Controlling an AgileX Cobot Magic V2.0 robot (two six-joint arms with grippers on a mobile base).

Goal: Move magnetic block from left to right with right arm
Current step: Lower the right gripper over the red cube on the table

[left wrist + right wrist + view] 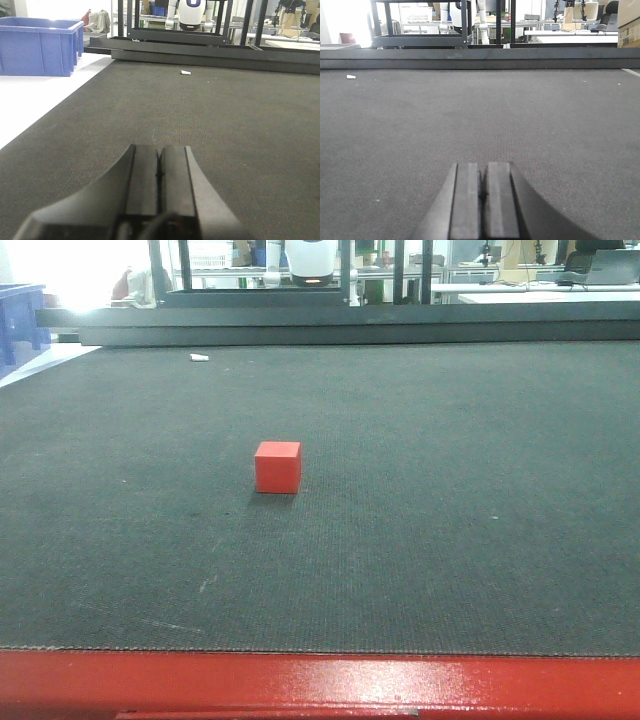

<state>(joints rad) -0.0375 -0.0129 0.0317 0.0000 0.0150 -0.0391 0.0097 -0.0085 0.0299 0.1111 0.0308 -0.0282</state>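
A small bright-red magnetic block (277,467) rests on the dark mat (450,500), left of centre in the front view, with nothing touching it. Neither arm shows in that view. In the left wrist view my left gripper (159,149) is shut, its two black fingers pressed together above bare mat. The right arm's gripper (483,166) in the right wrist view is also shut and holds nothing. The block is out of sight in both wrist views.
A small white scrap (199,357) lies on the mat at the far left. A blue plastic bin (40,46) stands off the mat's left side. Black metal rails (340,320) run along the far edge, and a red ledge (320,685) borders the near edge.
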